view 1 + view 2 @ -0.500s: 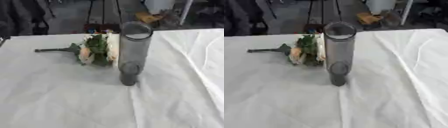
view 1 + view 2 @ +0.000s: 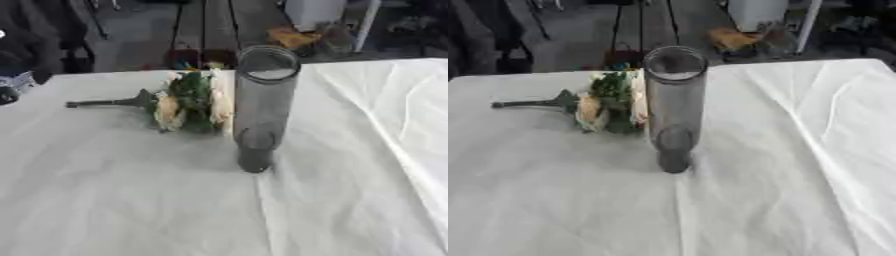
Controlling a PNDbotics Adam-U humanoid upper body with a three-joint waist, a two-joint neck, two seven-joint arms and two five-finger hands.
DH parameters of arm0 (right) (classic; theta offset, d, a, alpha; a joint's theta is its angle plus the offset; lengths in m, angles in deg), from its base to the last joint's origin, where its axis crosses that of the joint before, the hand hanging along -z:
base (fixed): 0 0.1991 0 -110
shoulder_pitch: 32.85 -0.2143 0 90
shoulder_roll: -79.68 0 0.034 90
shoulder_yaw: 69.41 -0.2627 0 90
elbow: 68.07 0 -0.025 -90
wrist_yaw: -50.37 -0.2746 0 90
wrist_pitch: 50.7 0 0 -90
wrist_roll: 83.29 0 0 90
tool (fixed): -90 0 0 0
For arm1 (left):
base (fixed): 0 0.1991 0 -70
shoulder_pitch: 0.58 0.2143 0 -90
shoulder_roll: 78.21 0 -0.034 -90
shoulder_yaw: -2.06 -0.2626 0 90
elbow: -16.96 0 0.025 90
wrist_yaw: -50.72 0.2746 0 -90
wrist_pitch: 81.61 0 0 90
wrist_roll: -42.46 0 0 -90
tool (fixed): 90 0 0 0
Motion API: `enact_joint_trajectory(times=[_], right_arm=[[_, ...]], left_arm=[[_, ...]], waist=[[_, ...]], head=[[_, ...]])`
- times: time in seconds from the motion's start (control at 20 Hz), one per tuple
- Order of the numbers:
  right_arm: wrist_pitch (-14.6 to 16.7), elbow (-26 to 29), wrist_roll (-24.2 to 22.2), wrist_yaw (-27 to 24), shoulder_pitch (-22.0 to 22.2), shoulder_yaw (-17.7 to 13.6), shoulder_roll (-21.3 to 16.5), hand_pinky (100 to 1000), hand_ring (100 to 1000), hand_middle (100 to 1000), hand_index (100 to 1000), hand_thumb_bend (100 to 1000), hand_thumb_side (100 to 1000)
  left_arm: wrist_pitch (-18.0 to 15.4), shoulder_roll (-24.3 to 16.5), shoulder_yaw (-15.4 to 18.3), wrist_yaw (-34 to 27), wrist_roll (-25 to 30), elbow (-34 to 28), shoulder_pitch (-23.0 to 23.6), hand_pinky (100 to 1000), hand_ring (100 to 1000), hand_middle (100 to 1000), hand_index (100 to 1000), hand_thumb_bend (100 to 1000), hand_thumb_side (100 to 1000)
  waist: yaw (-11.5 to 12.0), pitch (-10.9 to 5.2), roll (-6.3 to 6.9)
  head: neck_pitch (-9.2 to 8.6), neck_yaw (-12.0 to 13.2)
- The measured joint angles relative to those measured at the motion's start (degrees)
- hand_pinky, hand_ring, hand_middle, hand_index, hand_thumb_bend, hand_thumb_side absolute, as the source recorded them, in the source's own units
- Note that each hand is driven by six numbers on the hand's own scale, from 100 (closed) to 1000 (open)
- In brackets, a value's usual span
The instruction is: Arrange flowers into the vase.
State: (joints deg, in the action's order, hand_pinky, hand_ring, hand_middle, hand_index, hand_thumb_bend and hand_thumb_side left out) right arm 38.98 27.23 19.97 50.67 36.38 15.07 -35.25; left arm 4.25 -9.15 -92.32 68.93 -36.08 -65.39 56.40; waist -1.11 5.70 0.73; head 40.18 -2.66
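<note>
Only a bit of one robot hand shows, at the left edge of the left eye view, so neither hand's pose nor its fingers can be told. A bunch of cream and green flowers with a dark stem point(image 2: 188, 102) lies flat on the white tablecloth point(image 2: 131, 200), blooms just beside a tall, upright, smoky-grey clear cylinder vase point(image 2: 261, 107). The flowers look light and soft; the stem, pointing left, seems the safest hold.

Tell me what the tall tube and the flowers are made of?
The vase looks like smoky grey glass or clear plastic: you can see the cloth through it, and its rim shines. The pictures can't settle which. The bunch of flowers lying beside it has cream blooms, green leaves and a dark stem; they may be artificial, but that's unclear. The tablecloth looks like white fabric, since it creases.
</note>
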Motion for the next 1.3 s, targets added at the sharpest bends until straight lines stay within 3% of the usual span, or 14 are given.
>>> enact_joint_trajectory(times=[0.3,0.75,1.3], right_arm=[[0.09,0.0,-0.64,-0.1,-0.44,0.52,0.3,702,740,777,843,100,833],[0.24,0.0,-1.57,-0.17,-1.27,1.36,0.48,702,740,777,842,100,832],[0.32,0.02,-2.68,-0.18,-4.02,2.55,1.18,702,743,775,847,100,832]], left_arm=[[-1.67,0.78,-2.28,7.06,4.45,10.0,-8.24,645,721,747,839,548,552],[-5.84,7.64,-3.48,22.41,9.21,23.97,-18.17,671,722,744,828,515,455],[-7.56,13.76,1.07,35.81,9.51,38.41,-23.85,698,712,696,778,430,301]], waist=[[-1.21,-0.1,0.3],[-3.16,-0.15,0.73],[-6.33,1.36,1.93]], head=[[0.0,0.09],[-0.05,0.84],[-1.48,1.86]])
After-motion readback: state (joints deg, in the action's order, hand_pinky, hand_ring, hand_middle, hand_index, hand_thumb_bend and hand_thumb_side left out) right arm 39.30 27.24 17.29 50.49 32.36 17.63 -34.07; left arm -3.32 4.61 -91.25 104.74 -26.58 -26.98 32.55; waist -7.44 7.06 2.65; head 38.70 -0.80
